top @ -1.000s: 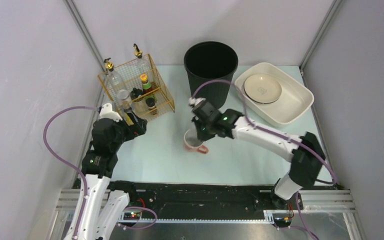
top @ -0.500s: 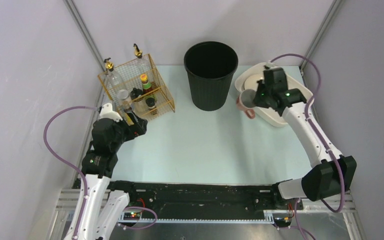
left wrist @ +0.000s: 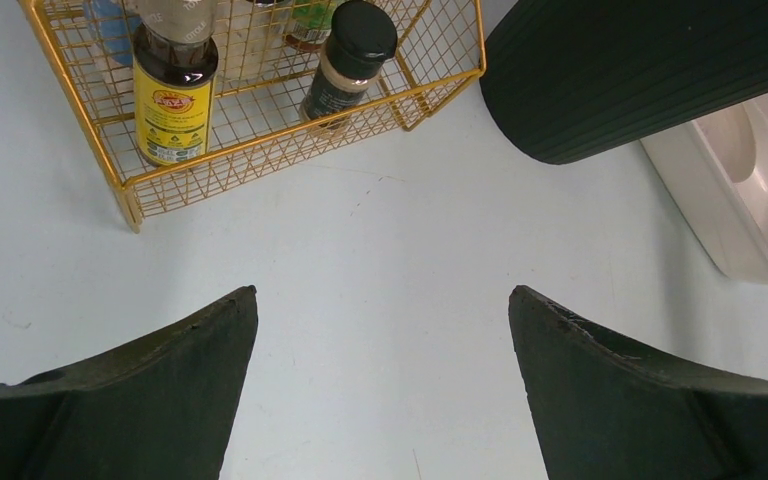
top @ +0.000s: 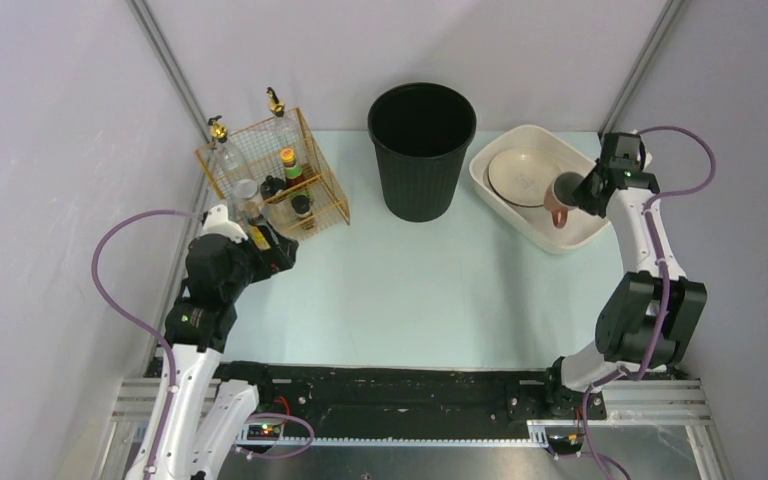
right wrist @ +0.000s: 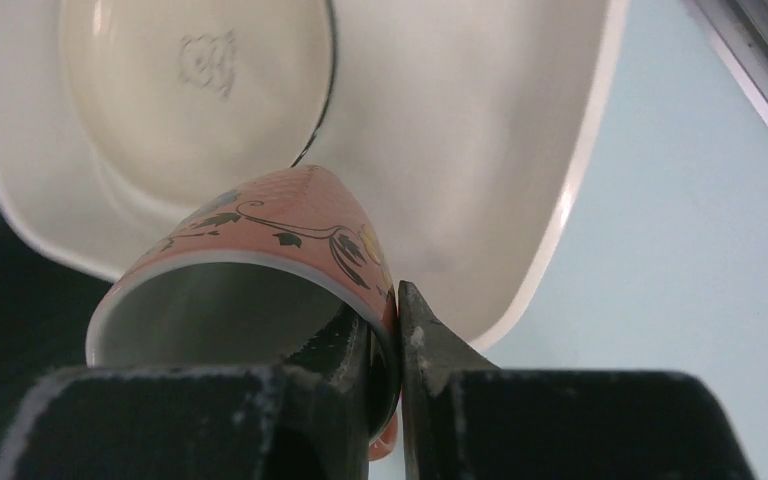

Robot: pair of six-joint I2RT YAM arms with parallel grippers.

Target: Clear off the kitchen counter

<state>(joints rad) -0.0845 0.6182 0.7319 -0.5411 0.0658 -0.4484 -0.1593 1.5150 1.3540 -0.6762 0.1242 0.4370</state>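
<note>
Clamping one pink mug over one basin with one plate, the right gripper contrasts the wide-open left gripper; one bin, one basket, mint table, pale walls

I cannot read any words here. The yellow label on the dark bottle is too blurry, and the faint stamp on the plate is unclear.

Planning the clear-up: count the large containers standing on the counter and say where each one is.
3. The gold wire basket stands rear left, the black bin rear centre, and the white basin rear right on the kitchen counter. None looks hidden.
</note>
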